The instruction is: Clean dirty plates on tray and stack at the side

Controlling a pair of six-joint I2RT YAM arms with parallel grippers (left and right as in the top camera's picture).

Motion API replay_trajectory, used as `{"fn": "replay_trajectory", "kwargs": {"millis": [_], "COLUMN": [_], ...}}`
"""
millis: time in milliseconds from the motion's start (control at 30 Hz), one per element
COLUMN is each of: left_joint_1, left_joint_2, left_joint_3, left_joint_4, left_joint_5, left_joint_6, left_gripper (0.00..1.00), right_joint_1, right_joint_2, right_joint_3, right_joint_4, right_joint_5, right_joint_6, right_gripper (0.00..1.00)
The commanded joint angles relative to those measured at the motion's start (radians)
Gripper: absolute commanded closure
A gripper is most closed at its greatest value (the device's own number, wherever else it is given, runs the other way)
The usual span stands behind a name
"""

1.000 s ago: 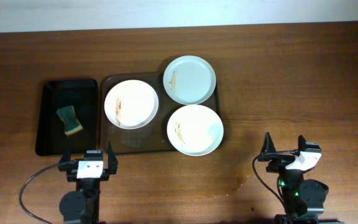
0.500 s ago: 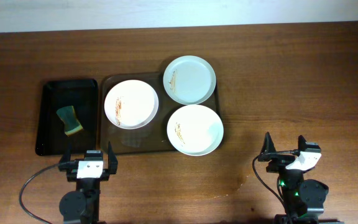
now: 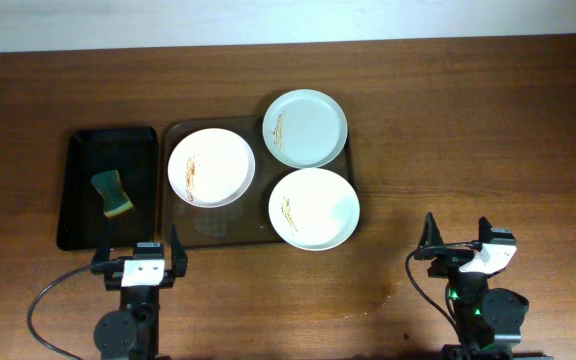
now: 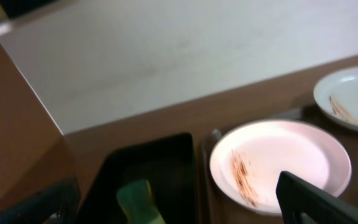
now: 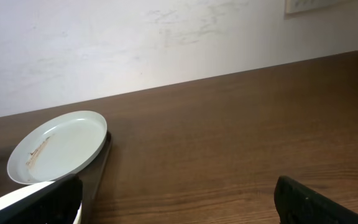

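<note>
Three plates with brown smears lie on the translucent brown tray (image 3: 173, 225): a white plate (image 3: 211, 167) at the left, a pale mint plate (image 3: 305, 128) at the back right overhanging the rim, and a white plate (image 3: 314, 208) at the front right. My left gripper (image 3: 139, 248) is open and empty near the table's front, in front of the tray's left corner. My right gripper (image 3: 458, 232) is open and empty at the front right, apart from the tray. The left wrist view shows the left plate (image 4: 278, 162) and the mint plate (image 4: 350, 99); the right wrist view shows the mint plate (image 5: 58, 146).
A narrow black tray (image 3: 83, 190) stands left of the brown tray and holds a green and yellow sponge (image 3: 113, 193), also in the left wrist view (image 4: 138, 200). Bare wood table (image 3: 468, 130) lies to the right of the plates.
My left gripper has hardly moved. The plates, trays, sponge and right arm have not moved.
</note>
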State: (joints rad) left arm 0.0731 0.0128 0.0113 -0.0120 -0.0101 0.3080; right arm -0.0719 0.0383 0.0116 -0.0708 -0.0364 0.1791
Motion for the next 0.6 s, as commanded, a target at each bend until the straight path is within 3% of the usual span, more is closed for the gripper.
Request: {"fn": "replay_trajectory", "kwargs": {"millis": [0,67,167,200,300,433,567], "left_joint_1": [0.002,0.002,0.002,0.002,0.002,0.002,0.002], "left_joint_2": [-0.006,-0.006,0.009,0.035,0.117,0.337,0.743], "left_joint_3": [-0.002,-0.002,0.036,0.065,0.151,0.412,0.695], "left_joint_4": [-0.031,0.002,0.245,0.264,0.266,0.217,0.045], "left_joint_5": [0.022,0.068,0.070,0.067,0.067,0.068,0.158], "left_joint_6": [0.023,0.023,-0.003,-0.039,-0.061,-0.061,-0.063], "left_gripper": [0.01,0.01,0.01,0.01,0.01,0.01,0.01], "right_joint_1": [0.006,0.006,0.006,0.006,0.006,0.006,0.006], "right_joint_2": [-0.004,-0.004,0.041,0.078,0.195,0.455,0.651], "right_joint_3": [-0.005,0.017,0.187,0.250,0.387,0.681,0.894], "right_joint_4": [0.012,0.014,-0.034,-0.046,-0.050,-0.230,-0.360], "right_joint_5": [-0.049,-0.069,-0.069,-0.069,-0.074,-0.124,-0.175], "right_joint_6": [-0.007,-0.007,-0.050,-0.053,-0.053,-0.078,-0.074], "right_gripper": [0.02,0.02,0.01,0.02,0.02,0.02,0.02]}}
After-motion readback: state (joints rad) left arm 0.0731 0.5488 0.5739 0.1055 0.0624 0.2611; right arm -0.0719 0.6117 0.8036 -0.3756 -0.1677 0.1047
